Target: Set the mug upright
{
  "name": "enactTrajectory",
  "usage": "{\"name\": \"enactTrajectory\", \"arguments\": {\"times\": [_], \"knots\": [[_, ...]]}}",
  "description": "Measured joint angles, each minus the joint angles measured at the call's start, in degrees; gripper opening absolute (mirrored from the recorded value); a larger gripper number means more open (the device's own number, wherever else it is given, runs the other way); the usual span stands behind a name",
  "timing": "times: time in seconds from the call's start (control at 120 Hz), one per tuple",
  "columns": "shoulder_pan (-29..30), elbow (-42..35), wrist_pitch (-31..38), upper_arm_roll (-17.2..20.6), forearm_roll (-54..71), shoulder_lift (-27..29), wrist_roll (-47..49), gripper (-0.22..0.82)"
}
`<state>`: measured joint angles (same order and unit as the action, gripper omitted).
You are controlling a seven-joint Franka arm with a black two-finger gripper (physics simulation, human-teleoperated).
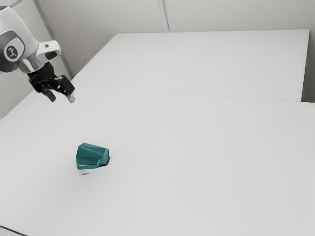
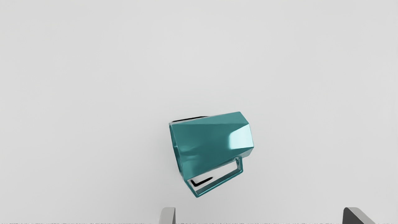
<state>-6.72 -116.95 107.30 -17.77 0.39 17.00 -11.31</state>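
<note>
My gripper [image 1: 62, 97] hangs in the air above the table at the exterior view's upper left, well apart from the mug. In the wrist view the gripper [image 2: 259, 215] is open, its two fingertips wide apart with nothing between them. The faceted teal mug [image 1: 91, 156] lies on its side on the table. From above, the mug [image 2: 211, 143] shows its angular handle [image 2: 219, 184] on the side facing my fingertips. Its mouth is at the end where the handle reaches out widest, and the inside is mostly hidden.
The white table [image 1: 197, 162] spreads under the mug and the arm. A white raised panel or surface [image 1: 211, 64] stands behind it, with pale walls beyond. A thin dark line crosses the exterior view's lower left corner.
</note>
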Motion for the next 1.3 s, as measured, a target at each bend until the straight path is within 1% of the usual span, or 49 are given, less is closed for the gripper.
{"name": "enactTrajectory", "arguments": {"times": [0.05,0.158,0.267,0.383,0.442,0.5,0.667,0.808,1.067,1.175,1.3], "knots": [[0.14,-2.02,0.44,-0.25,-1.26,1.15,-0.04,0.58],[0.6,-6.6,1.11,-2.31,-4.61,3.65,-0.15,0.58],[1.63,-11.72,1.49,-2.96,-6.66,7.76,-0.35,0.58],[2.23,-16.06,1.54,-5.78,-8.47,11.19,-0.99,0.58],[2.25,-16.8,1.48,-7.4,-9.47,11.5,-1.71,0.58],[2.22,-17.99,1.48,-9.95,-11.0,11.16,-2.64,0.58],[2.12,-19.07,1.17,-13.96,-15.58,7.09,-6.49,0.58],[2.2,-19.13,0.87,-16.62,-22.24,1.36,-11.1,0.58],[2.13,-18.94,-1.1,-21.55,-32.61,-3.96,-20.37,0.58],[2.16,-18.68,-1.75,-22.82,-36.42,-8.0,-24.7,0.57],[2.99,-18.32,-2.14,-23.15,-40.26,-11.26,-29.53,0.57]]}}
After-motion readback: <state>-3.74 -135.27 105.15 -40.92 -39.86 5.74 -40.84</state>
